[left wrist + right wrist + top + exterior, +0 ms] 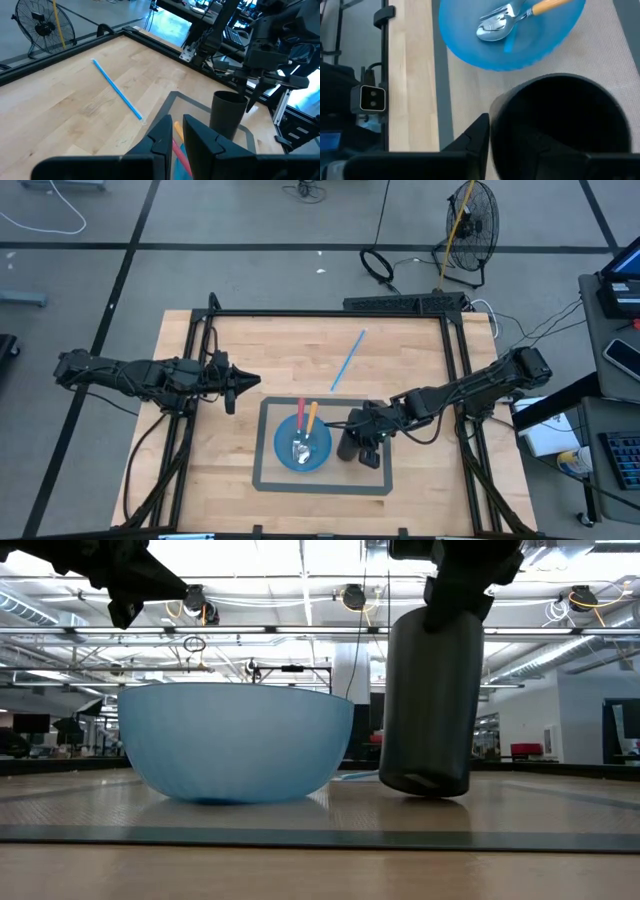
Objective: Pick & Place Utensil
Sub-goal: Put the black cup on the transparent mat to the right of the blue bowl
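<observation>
On the wooden worktop [200,470] lies a grey mat [268,475], and on this mat stands a blue bowl [303,443] with a dark cup [349,446] just beside it. In the low view the cup [430,700] is slightly tilted, one side of its bottom edge a little above the mat. The right claw [366,442] is at the cup: in the right wrist view one dark finger [472,140] is outside the wall of the cup [560,125], and the other seems to be inside the opening, so the jaws stand narrow around the wall; I cannot tell if they press it or are only close to it. In the bowl [510,40] lie a spoon with an orange handle [507,21] and a second utensil with a red handle [301,416]; both handles lean on the far rim. A blue straw [348,360] lies alone on the bare wood, its near end close to the mat, behind the bowl. The left claw [240,381] is above the worktop, left of the mat and near its far left corner, and it holds nothing; its fingers [200,137] are narrow, with only a small gap between them.
</observation>
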`<act>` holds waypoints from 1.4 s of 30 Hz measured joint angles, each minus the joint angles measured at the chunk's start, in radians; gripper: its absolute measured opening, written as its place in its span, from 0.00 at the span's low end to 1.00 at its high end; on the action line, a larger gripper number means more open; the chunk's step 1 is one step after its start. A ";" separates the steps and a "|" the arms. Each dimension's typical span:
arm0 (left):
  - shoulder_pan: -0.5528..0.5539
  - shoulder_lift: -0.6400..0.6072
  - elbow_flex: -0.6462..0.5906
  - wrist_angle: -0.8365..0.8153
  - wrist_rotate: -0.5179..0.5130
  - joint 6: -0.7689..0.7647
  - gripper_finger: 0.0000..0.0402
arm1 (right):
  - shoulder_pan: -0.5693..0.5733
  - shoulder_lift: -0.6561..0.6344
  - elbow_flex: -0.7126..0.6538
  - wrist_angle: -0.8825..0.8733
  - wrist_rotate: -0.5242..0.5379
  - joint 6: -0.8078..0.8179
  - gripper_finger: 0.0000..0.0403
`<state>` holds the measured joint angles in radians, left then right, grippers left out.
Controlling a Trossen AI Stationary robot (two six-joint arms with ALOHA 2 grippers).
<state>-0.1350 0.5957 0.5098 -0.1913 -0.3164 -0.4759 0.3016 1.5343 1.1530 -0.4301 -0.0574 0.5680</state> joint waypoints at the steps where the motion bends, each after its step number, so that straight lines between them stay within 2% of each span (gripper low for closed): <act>1: 0.000 0.000 0.000 0.000 0.000 0.000 0.12 | 0.000 0.000 0.000 0.000 0.001 0.004 0.15; 24: 0.000 0.000 0.000 -0.017 0.000 0.001 0.12 | -0.001 0.020 0.001 0.019 0.001 0.015 0.29; 29: 0.000 0.000 0.000 -0.024 0.004 0.002 0.12 | 0.002 0.053 0.002 0.023 -0.027 0.022 0.21; 35: 0.000 0.000 0.000 -0.025 0.004 0.003 0.12 | 0.007 0.073 0.001 0.034 -0.046 0.018 0.03; 42: 0.000 0.000 0.000 -0.031 0.004 0.008 0.12 | 0.006 0.073 0.001 0.031 -0.048 0.020 0.01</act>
<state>-0.1352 0.5953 0.5095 -0.2226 -0.3125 -0.4679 0.3073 1.6073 1.1542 -0.3994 -0.1054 0.5880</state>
